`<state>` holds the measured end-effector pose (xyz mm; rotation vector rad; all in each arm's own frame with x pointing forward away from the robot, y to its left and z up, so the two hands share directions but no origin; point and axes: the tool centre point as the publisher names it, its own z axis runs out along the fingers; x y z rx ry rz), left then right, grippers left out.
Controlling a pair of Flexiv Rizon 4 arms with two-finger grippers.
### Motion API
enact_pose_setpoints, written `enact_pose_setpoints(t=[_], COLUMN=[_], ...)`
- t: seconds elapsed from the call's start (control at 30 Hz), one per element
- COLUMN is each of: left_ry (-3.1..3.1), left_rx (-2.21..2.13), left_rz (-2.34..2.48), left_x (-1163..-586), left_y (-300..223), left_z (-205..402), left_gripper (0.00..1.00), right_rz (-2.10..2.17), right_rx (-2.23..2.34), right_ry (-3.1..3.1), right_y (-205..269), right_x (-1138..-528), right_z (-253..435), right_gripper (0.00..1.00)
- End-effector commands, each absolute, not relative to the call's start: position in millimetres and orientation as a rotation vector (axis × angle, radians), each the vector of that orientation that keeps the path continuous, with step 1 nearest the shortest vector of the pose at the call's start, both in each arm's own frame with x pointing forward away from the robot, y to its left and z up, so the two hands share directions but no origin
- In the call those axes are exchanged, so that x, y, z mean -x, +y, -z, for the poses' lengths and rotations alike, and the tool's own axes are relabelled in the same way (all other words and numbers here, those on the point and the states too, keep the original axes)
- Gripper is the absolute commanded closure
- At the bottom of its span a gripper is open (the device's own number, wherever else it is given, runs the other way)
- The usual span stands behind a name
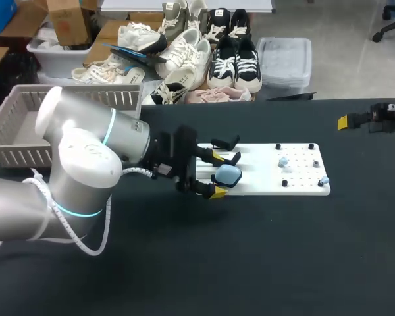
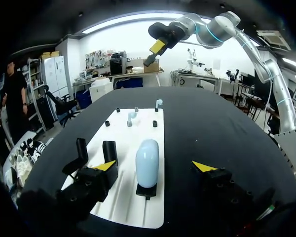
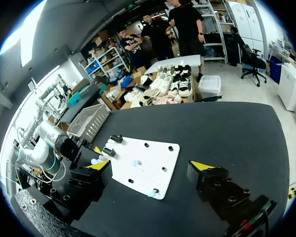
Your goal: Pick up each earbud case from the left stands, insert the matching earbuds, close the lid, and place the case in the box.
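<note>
Pale blue earbud case (image 2: 147, 162) is sitting on its small black stand (image 2: 146, 191) at one end of the white board (image 2: 138, 217). The left gripper (image 2: 154, 166) is hanging right at it. Its fingers are spread wide, one yellow tip on each side of the case, and neither is touching it, so the gripper is released and holding nothing. Just beside one finger, two more black stands (image 2: 110, 149) are poking up from the board, next to the case's own.

From the head view, the left arm (image 1: 85, 164) is coming in from the left and stretching low across the black table (image 1: 283, 250). Its gripper is reaching over the board's left end, where the case is perched. Further along the board, two small pale blue earbuds (image 1: 283, 161) are resting among black pegs (image 1: 311, 146), one near the middle of the peg field and one at the board's far corner. Both are well apart from the case.

A slatted grey box (image 1: 118, 99) is standing at the table's back left, behind the left arm.

Over on the right, the right gripper (image 3: 150, 165) is hovering above the bare table with its yellow-tipped fingers parted and nothing between them. The board is lying ahead of it, and from the head view this gripper is sitting at the table's far right edge, well apart from the board.
</note>
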<state>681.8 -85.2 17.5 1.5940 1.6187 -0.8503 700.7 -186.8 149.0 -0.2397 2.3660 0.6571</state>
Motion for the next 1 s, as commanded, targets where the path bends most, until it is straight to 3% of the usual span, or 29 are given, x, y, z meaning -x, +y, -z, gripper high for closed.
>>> enact_pose_setpoints(t=[0.03, 0.5, 0.63, 1.0], left_ry=[1.626, 1.632, 1.635, 1.642], left_rx=[-1.592, -1.578, -1.573, -1.559], left_rz=[0.854, 0.862, 0.864, 0.867], left_x=[-686.2, -685.1, -685.2, -685.8], left_y=[-88.2, -89.8, -90.3, -91.7], left_z=[-12.4, -11.3, -10.5, -9.3], left_gripper=[0.00, 0.01, 0.18, 0.23], right_rz=[-0.662, -0.662, -0.662, -0.662], right_rx=[0.243, 0.243, 0.243, 0.243], right_ry=[2.367, 2.367, 2.367, 2.367], right_y=[-187.6, -187.6, -187.6, -187.6], right_x=[-701.6, -701.6, -701.6, -701.6], right_z=[-148.8, -148.8, -148.8, -148.8], right_gripper=[0.00, 0.00, 0.00, 0.00])
